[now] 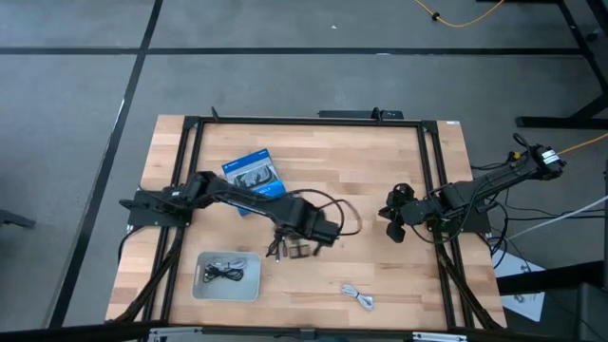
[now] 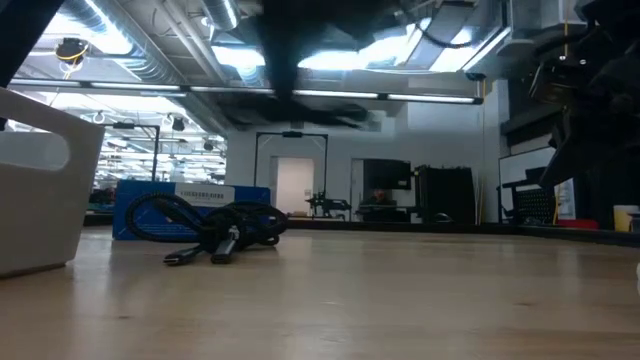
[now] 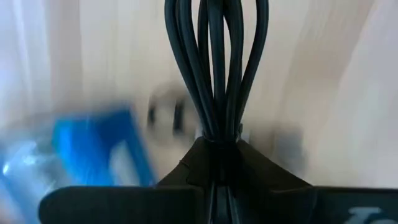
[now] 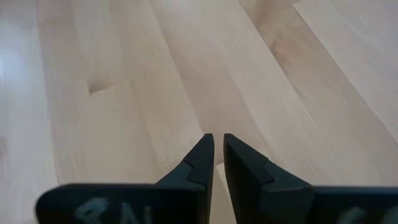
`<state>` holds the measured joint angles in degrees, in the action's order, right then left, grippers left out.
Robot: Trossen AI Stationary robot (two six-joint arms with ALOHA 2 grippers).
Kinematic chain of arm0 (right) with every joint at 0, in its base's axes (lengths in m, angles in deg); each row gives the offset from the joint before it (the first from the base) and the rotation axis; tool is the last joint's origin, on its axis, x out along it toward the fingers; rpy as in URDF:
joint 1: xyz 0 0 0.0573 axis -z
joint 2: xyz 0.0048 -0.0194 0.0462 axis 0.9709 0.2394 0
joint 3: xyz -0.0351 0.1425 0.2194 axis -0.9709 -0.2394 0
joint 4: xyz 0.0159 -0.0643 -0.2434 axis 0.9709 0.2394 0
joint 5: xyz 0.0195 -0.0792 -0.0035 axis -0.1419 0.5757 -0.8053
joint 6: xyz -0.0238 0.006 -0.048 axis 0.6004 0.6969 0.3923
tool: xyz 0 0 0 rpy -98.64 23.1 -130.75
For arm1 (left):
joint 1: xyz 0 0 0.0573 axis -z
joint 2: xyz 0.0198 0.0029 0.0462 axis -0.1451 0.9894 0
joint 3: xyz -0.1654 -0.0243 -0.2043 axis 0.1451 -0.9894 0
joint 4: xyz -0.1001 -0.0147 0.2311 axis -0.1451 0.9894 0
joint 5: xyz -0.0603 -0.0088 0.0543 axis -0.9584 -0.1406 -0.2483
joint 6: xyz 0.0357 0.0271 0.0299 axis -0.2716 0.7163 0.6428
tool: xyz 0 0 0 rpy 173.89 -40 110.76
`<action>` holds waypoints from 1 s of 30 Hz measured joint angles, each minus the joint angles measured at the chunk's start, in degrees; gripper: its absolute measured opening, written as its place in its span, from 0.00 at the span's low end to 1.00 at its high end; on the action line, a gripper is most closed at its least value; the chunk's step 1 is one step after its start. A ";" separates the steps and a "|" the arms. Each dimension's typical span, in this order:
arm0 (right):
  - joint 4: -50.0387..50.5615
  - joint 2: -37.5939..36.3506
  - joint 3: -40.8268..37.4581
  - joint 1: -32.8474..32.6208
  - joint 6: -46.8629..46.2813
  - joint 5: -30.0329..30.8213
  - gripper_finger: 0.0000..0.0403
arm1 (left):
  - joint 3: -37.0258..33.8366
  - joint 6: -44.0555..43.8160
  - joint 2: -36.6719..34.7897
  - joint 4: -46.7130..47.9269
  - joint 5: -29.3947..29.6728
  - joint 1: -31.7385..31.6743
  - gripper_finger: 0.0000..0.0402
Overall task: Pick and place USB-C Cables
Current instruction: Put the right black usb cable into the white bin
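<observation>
Black USB-C cable, a thin glossy looped bundle, sat pinched in the left gripper jaws mid-worktop, just right of the grey tray. White coil lay near the front edge. Right gripper hung over bare planks, jaws nearly closed, empty.

Your black bundled USB-C cable hangs pinched between the left gripper's dark fingers above mid-table, loops splayed. Another black coil lies in the white tray at near left. A white-silver coiled cable lies on the wood, near centre-right.
</observation>
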<state>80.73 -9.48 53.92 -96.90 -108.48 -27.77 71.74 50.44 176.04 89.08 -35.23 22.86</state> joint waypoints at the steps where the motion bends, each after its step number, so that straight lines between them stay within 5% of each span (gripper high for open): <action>1: 0.12 0.00 -0.02 0.01 0.02 0.02 0.10 | 1.68 -2.24 -0.42 4.55 -0.22 0.74 0.09; 13: 1.65 0.17 -0.02 0.00 0.23 0.02 0.10 | 0.25 -3.80 -6.86 5.22 -18.44 13.52 0.09; 26: 3.02 0.13 -0.02 0.00 0.04 -0.11 0.10 | -23.17 -29.17 -17.94 5.46 -21.82 23.16 0.10; 30: 3.09 0.13 -0.02 0.00 0.08 -1.07 0.10 | -28.25 -31.08 -19.96 5.33 -21.31 24.60 0.12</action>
<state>83.82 -9.35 53.90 -96.90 -108.40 -28.84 43.49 19.36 156.08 94.42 -56.54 47.46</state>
